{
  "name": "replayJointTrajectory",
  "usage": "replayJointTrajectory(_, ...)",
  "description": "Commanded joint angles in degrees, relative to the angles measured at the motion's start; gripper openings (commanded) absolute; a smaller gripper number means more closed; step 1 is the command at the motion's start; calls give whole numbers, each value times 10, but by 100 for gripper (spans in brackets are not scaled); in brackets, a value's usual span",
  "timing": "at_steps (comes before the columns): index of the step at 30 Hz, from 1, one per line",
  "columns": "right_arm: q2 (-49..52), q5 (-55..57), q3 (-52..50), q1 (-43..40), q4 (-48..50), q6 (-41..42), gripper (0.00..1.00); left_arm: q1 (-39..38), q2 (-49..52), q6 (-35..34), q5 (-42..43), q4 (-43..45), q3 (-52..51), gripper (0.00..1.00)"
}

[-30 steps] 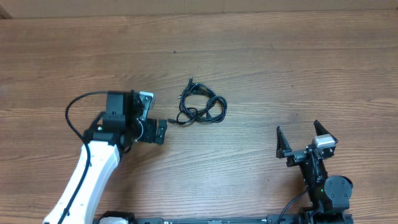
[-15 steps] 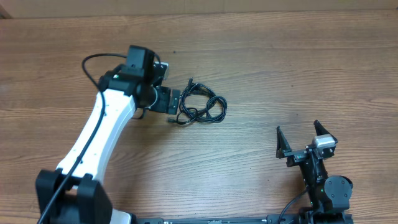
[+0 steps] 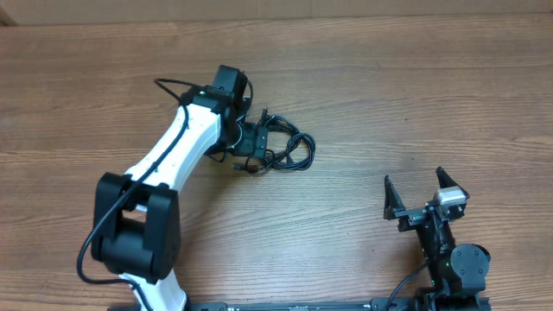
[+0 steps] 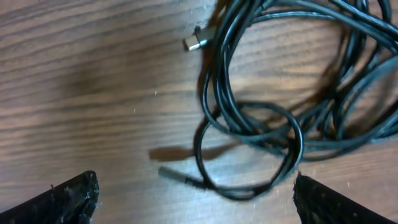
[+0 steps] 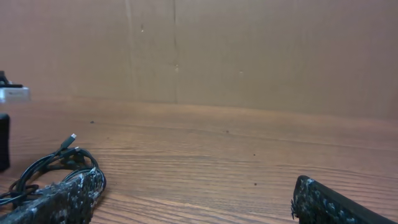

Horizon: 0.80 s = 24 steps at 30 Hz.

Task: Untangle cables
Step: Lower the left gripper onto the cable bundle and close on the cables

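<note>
The cables point(image 3: 289, 151) are thin black cords in a tangled bundle of loops on the wooden table, left of centre. In the left wrist view the cables point(image 4: 273, 118) fill the upper right, with one silver-tipped plug point(image 4: 194, 43) at the top and another plug end point(image 4: 177, 177) lower down. My left gripper point(image 3: 254, 141) is open and hovers over the bundle's left edge; its fingertips point(image 4: 196, 199) straddle a loop and the lower plug. My right gripper point(image 3: 423, 197) is open and empty at the lower right, far from the cables point(image 5: 46, 167).
The wooden table point(image 3: 389, 95) spreads all round the bundle. A brown cardboard wall point(image 5: 249, 56) stands at the table's far edge. The left arm point(image 3: 173, 155) stretches diagonally from the lower left toward the bundle.
My left arm has swung up and to the right, from left of the bundle to over its left edge. The cables and the right arm have not moved.
</note>
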Motion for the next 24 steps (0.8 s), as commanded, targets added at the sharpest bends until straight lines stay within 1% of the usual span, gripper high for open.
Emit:
replayJointTrajectory(1,-6,-5,-6,3,3,-1,100,-3,23,-25,-12,16,16,100)
replayJointTrajectory(5,-6,-5,-6,3,3,-1,100,-3,39,-33,-12,29,17,100)
replayJointTrajectory(9,-6,-5,-6,3,3,-1,100,-4,47,-38,-15,40,16,97)
replayJointTrajectory(12,-6,-5,-6,3,3,-1,100,-4,49,-53,-21,55,16,97)
replayJointTrajectory(14,-6,-5,-6,3,3,-1,100,-4,49,-53,-21,66,17,91)
replayJointTrajectory(15,-6,-5,-6,3,3,-1,100,-4,49,-55,-24,70,18,90)
replayJointTrajectory(16,-6,-5,-6,3,3,-1,100,-4,49,-63,-34,73,19,91)
replayJointTrajectory(18,-6,-5,-6,3,3,-1,100,-5,49,-67,-39,76,25,100)
replayJointTrajectory(21,-6,-5,-6,3,3,-1,100,-9,49,-65,-48,68,38,100)
replayJointTrajectory(24,-6,-5,-6,3,3,-1,100,-19,49,-68,-76,66,48,100)
